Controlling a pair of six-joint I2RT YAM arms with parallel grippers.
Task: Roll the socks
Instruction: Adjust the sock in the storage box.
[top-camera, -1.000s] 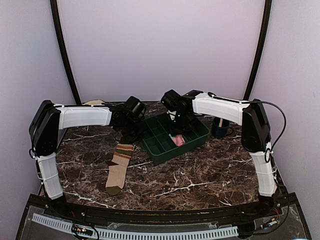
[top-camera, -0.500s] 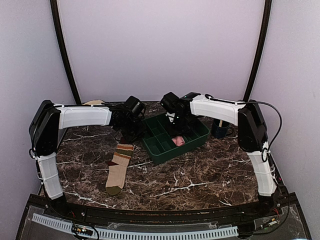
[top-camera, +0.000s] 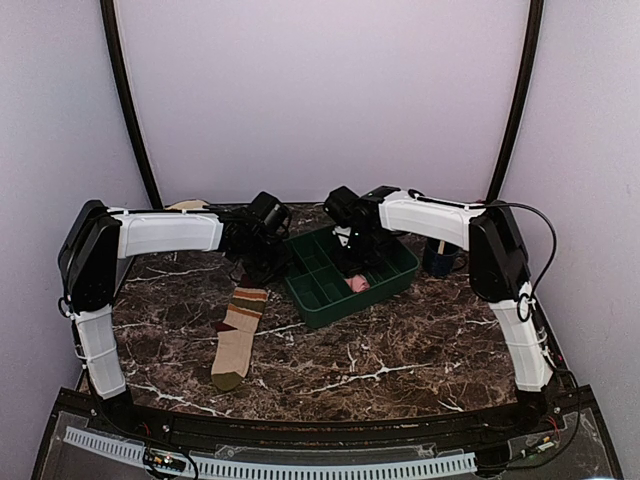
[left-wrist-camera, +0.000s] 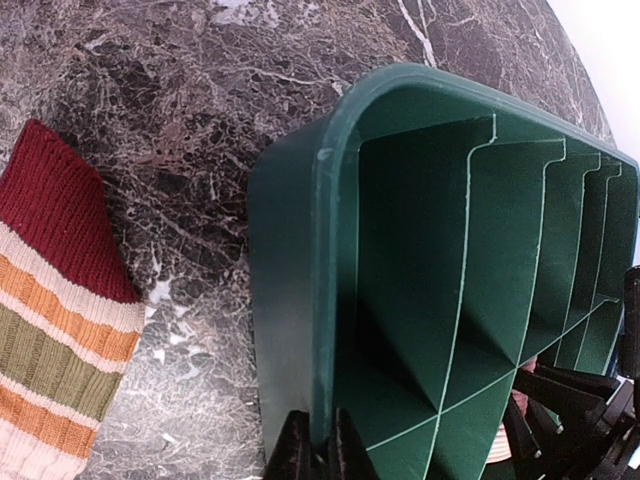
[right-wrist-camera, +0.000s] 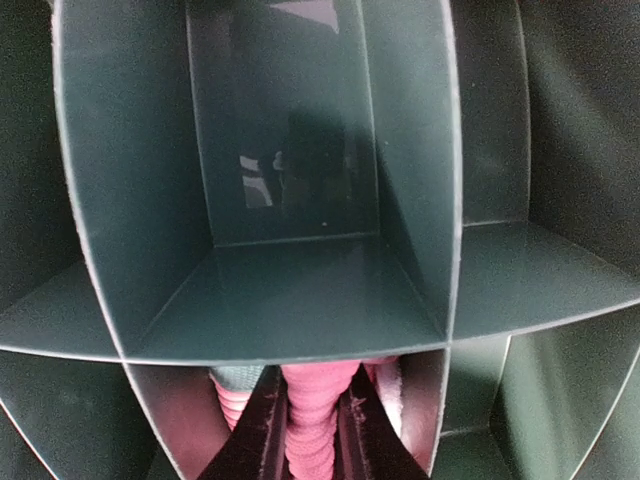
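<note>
The striped sock (top-camera: 238, 335) lies flat on the marble, its maroon cuff (left-wrist-camera: 55, 215) close to the green divided tray (top-camera: 330, 312). The pink sock (top-camera: 357, 284) sits bunched in a near-right compartment of that tray. My right gripper (top-camera: 354, 264) reaches down into that compartment. In the right wrist view it (right-wrist-camera: 312, 388) is closing on a fold of the pink sock (right-wrist-camera: 316, 445). My left gripper (top-camera: 268, 258) is at the tray's left end. In the left wrist view it (left-wrist-camera: 318, 428) is shut on the tray's rim (left-wrist-camera: 328, 260), one finger on each side of the wall.
A dark cup (top-camera: 440, 258) stands right of the tray near the right arm. A round beige disc (top-camera: 187, 205) lies at the back left behind the left arm. Two black poles rise along the back wall.
My right gripper has partly closed around the pink sock in the tray compartment, and the right arm has shifted slightly left. The left arm and the striped sock have not moved.
</note>
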